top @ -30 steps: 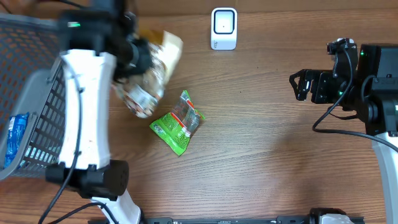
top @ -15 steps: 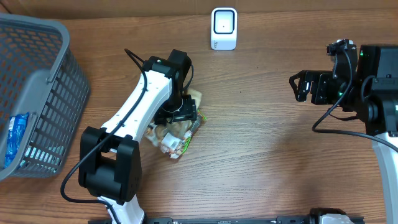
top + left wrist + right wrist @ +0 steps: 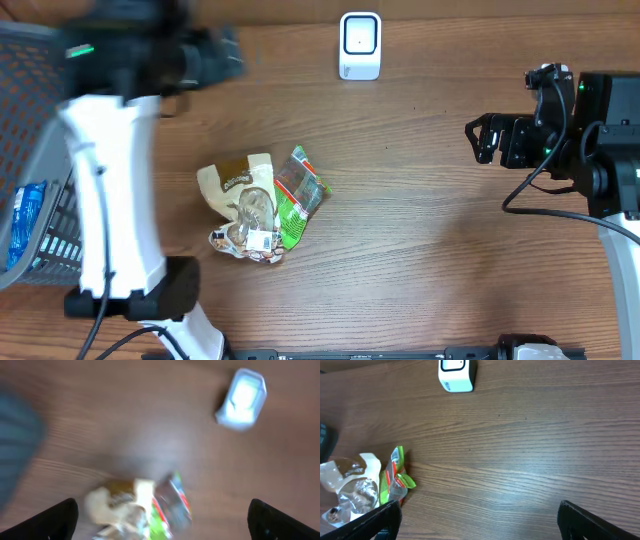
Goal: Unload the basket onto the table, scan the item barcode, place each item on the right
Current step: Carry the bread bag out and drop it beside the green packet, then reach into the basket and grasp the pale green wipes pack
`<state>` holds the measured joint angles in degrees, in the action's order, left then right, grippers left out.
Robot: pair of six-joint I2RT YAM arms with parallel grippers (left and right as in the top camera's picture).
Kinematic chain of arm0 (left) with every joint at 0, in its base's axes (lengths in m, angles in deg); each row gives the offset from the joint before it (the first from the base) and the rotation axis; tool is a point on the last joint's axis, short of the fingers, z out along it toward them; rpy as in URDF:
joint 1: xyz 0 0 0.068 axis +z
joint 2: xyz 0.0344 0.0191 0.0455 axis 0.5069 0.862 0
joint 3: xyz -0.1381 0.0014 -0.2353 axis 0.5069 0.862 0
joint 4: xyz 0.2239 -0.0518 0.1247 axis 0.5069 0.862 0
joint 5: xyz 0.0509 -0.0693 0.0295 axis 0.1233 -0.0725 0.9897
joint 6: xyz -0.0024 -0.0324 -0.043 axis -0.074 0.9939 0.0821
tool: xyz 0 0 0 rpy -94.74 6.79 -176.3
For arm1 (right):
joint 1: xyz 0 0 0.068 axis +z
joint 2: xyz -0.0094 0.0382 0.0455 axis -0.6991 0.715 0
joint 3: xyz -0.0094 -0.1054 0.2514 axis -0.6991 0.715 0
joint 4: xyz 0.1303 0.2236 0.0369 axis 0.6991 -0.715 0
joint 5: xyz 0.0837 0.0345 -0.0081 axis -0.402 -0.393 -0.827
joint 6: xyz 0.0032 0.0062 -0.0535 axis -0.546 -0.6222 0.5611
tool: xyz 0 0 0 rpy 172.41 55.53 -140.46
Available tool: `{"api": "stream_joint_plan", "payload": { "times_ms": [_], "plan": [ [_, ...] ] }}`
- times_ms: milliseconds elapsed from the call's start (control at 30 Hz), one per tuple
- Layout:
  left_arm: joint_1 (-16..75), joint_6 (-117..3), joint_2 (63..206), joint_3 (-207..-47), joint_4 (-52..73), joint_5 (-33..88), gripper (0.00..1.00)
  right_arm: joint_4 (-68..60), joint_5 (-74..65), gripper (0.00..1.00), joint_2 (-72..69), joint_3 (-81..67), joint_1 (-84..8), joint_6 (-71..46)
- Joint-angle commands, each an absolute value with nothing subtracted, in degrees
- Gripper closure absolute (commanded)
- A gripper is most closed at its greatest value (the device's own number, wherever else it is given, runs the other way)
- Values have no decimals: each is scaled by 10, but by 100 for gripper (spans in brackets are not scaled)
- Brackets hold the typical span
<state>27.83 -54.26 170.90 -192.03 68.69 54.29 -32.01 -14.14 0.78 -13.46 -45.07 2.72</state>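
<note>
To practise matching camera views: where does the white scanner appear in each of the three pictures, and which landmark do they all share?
Overhead: scanner at top centre.
Left wrist: scanner at upper right, blurred.
Right wrist: scanner at the top, left of centre.
Shared landmark: green packet.

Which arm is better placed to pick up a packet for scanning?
Left. The left hand, open, hovers nearer the clear bag and green packet; the right hand, also open, sits far across the table.
</note>
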Motion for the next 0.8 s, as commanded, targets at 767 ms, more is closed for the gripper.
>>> {"api": "stream_joint_plan", "payload": {
  "times_ms": [767],
  "plan": [
    [759, -661, 1910, -1973, 723, 629, 26, -309, -145, 0, 39, -148, -450, 25]
  ]
}}
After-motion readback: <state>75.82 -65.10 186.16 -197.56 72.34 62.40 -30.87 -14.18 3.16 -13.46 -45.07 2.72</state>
